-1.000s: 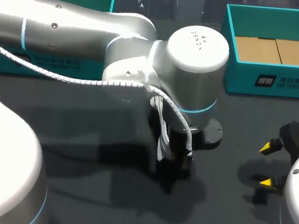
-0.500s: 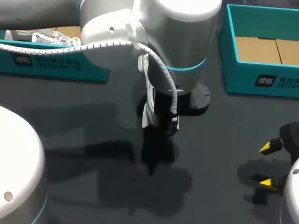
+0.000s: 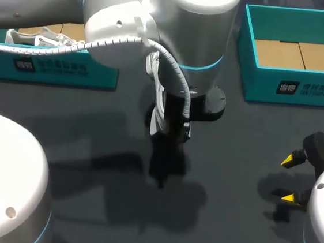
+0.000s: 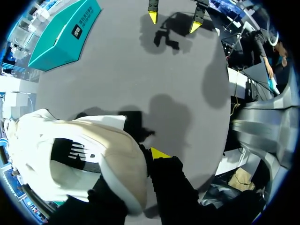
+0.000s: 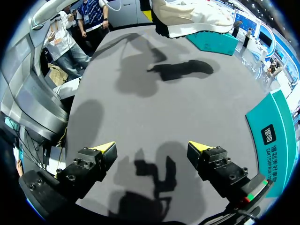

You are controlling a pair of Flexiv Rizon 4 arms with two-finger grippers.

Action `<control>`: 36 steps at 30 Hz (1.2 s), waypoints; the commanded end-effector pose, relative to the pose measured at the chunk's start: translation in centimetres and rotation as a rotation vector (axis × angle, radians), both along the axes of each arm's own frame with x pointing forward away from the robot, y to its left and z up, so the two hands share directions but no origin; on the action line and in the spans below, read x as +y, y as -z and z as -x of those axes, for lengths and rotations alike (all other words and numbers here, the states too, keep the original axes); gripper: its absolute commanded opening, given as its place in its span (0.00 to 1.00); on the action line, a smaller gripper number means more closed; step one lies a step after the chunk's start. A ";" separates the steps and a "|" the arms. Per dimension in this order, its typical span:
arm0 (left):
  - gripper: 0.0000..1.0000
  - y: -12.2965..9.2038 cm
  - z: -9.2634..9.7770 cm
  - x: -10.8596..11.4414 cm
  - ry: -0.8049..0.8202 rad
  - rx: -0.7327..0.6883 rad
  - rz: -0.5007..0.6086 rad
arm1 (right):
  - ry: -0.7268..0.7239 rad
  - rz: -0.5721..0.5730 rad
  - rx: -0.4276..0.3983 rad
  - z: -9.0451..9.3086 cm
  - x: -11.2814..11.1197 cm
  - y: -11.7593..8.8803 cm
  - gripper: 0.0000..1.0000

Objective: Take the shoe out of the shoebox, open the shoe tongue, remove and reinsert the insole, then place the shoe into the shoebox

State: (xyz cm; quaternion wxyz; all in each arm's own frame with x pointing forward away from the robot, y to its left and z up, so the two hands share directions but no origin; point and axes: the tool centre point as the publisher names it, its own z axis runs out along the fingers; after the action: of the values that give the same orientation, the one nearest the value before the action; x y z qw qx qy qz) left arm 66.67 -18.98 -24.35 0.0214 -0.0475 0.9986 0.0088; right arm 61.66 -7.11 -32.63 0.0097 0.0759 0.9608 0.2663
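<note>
- A dark grey table (image 3: 89, 149) lies below us, with both our arms over it.
- Our left claw (image 4: 145, 161) pinches the edge of a cream-white shoe (image 4: 70, 159) with a dark mark on its side. One yellow fingertip shows against the shoe and the other is hidden behind it.
- The shoe hangs over the middle of the table, clear of the surface, and casts a shadow below.
- Our left arm (image 3: 131, 25) comes in from the left and covers most of the shoe from above.
- Our right claw (image 3: 291, 179) hovers near the table's right side, its fingers spread wide apart.
- A teal box (image 3: 292, 92) with a cardboard floor sits at the far right.
- A second teal box (image 3: 57, 70) sits at the far left, partly under the left arm.
</note>
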 end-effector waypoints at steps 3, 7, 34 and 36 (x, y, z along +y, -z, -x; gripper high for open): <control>0.00 -4.4 -3.2 3.9 0.014 0.029 0.033 | 0.001 0.001 -0.003 0.2 0.0 -0.1 1.00; 0.00 -6.2 -5.4 5.7 0.005 0.019 0.029 | 0.001 0.001 -0.003 0.2 0.0 -0.1 1.00; 0.00 -10.1 -15.3 15.7 -0.026 0.002 0.005 | 0.001 0.001 -0.003 0.2 0.0 -0.1 1.00; 0.00 -10.1 -15.3 15.7 -0.026 0.002 0.005 | 0.001 0.001 -0.003 0.2 0.0 -0.1 1.00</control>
State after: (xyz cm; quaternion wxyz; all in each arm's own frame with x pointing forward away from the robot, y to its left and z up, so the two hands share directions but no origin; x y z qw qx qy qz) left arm 82.06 -3.46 -14.36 0.0182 -0.0610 0.9979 0.0077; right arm 61.66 -7.11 -32.63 0.0097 0.0759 0.9608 0.2663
